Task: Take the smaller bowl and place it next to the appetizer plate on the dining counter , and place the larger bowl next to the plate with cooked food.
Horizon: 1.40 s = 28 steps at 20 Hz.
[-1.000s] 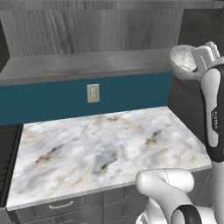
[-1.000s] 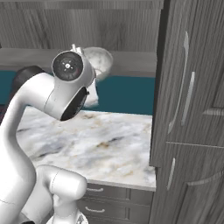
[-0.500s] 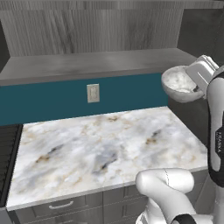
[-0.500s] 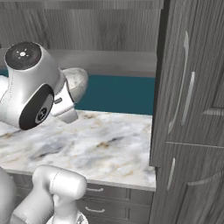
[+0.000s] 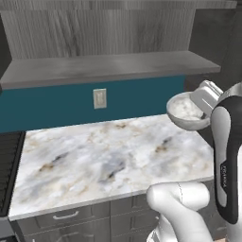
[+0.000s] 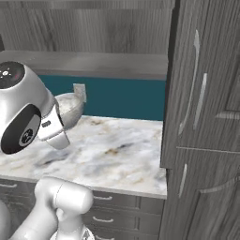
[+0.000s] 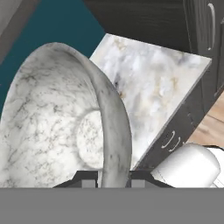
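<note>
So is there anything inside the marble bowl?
Empty: the hand view looks into the smaller bowl, showing bare marbled walls and base.

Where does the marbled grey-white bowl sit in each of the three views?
Left base view: the smaller bowl is at the right edge, mid-height, above the worktop's right end.
Right base view: left of centre, partly behind the white arm.
Hand view: large at left, rim pinched by the gripper.
Shared landmark: the marble worktop under the teal wall.
</note>
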### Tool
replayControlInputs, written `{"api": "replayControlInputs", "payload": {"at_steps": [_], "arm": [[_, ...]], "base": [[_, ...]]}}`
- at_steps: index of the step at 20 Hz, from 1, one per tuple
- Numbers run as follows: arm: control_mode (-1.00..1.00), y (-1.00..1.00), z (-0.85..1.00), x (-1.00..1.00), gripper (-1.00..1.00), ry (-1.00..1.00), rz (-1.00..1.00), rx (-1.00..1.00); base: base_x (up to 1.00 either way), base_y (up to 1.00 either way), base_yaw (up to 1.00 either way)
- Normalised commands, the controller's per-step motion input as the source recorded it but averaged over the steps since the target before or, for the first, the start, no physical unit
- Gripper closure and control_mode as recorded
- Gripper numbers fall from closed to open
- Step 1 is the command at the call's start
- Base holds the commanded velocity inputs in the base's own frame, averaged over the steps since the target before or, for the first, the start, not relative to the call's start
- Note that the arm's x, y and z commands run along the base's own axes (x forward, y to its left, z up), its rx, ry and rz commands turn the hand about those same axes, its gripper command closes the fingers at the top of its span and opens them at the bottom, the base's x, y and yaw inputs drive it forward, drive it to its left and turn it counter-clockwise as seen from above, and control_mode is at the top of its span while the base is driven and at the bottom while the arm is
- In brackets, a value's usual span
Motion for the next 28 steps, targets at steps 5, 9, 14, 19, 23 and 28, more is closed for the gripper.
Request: {"api": "replayControlInputs", "payload": {"at_steps": [5,9,14,19,23,28], "arm": [[1.0,0.0,0.0,0.0,1.0,0.0,0.0,0.0],[1.0,0.0,0.0,0.0,1.0,0.0,0.0,0.0],[1.0,0.0,0.0,0.0,1.0,0.0,0.0,0.0],[1.0,0.0,0.0,0.0,1.0,0.0,0.0,0.0],[1.0,0.0,0.0,0.0,1.0,0.0,0.0,0.0],[1.0,0.0,0.0,0.0,1.0,0.0,0.0,0.0]], "base": [[-1.0,0.0,0.02],[-1.0,0.0,0.03],[-1.0,0.05,0.03],[-1.0,0.11,0.01],[-1.0,-0.14,0.0],[-1.0,-0.02,0.01]]}}
